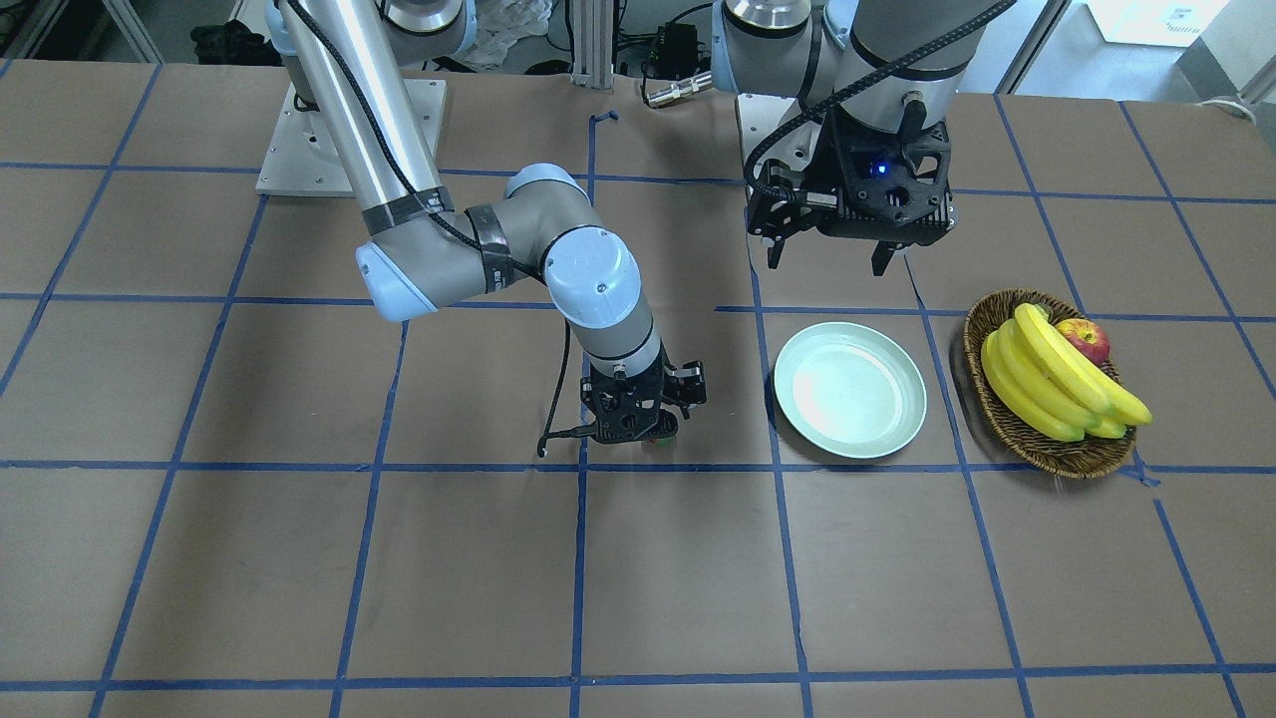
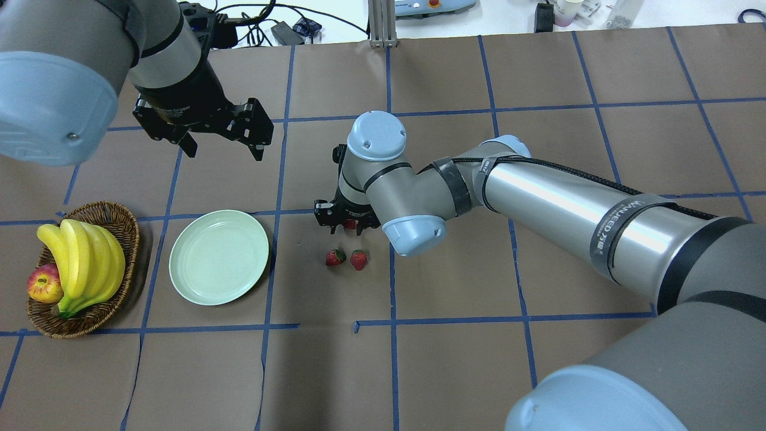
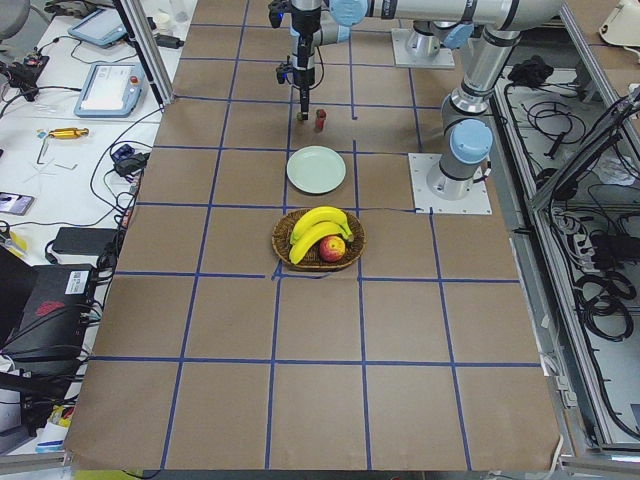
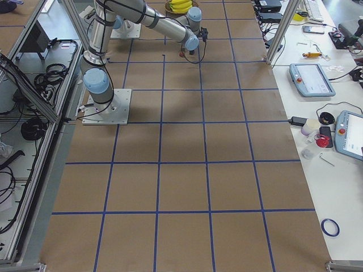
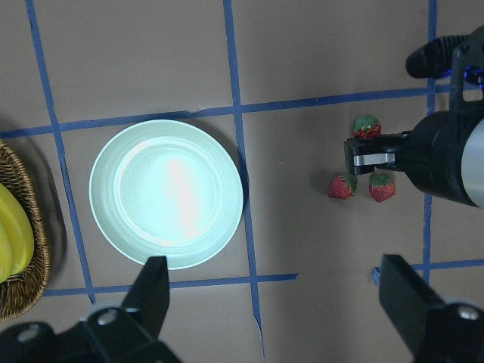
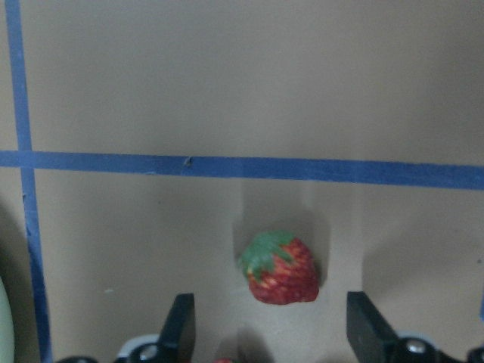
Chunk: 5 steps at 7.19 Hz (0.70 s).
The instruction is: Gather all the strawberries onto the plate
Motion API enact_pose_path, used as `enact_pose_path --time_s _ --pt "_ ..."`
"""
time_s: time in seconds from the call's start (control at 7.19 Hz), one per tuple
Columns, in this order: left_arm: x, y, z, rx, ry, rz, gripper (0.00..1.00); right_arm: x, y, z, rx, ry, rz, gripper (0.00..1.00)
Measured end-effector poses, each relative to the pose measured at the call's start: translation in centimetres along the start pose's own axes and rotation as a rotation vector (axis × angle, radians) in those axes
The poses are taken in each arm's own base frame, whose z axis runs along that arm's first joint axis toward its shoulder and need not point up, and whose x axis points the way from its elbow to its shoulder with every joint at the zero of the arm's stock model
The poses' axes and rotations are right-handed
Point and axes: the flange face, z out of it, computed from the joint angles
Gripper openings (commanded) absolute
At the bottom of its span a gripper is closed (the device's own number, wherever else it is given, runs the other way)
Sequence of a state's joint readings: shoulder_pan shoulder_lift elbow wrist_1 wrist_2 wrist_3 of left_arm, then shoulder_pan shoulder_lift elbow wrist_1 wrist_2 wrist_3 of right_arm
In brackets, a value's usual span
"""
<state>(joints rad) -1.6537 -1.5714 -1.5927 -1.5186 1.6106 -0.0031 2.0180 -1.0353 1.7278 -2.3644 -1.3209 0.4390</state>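
The right gripper (image 6: pixel 271 302) was down low over the table (image 2: pixel 455 359), its two fingers (image 6: pixel 178 324) spread apart with nothing between them but air and one strawberry (image 6: pixel 280 268). That berry lay on the brown paper in the gap, touching neither finger, its green top turned toward the blue tape line.

The other two strawberries (image 2: pixel 335 257) (image 2: pixel 358 260) lay just beside each other on the table, near the right gripper and closer to the robot than it. All three berries were outside the plate (image 2: pixel 218 257), which sat on the table to their left in the overhead view, apart from them.

The left gripper (image 2: pixel 224 146) hung in the air above the table, beyond the plate, with its fingers wide apart and gripping nothing (its wrist camera looked straight down on the plate and the berries).

Just past the plate on the robot's left stood a wicker basket (image 2: pixel 128 239) holding bananas (image 2: pixel 84 257) and an apple (image 2: pixel 45 283).
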Motion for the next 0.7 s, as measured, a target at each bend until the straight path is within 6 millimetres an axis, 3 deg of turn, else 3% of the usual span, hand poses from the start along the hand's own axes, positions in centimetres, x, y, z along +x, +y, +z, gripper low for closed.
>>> enact_pose_path --time_s 0.14,0.28,0.7 --pt "0.0 0.0 0.0 0.001 0.000 0.000 1.00 0.2 0.0 -1.6 -0.004 0.005 -0.003 1.00" --pt "0.0 0.0 -0.1 0.001 0.000 0.001 1.00 1.2 -0.1 -5.2 -0.003 0.022 0.003 1.00" --pt "-0.1 0.0 -0.1 0.003 -0.004 0.008 1.00 9.3 -0.1 -20.4 0.062 0.129 0.045 1.00"
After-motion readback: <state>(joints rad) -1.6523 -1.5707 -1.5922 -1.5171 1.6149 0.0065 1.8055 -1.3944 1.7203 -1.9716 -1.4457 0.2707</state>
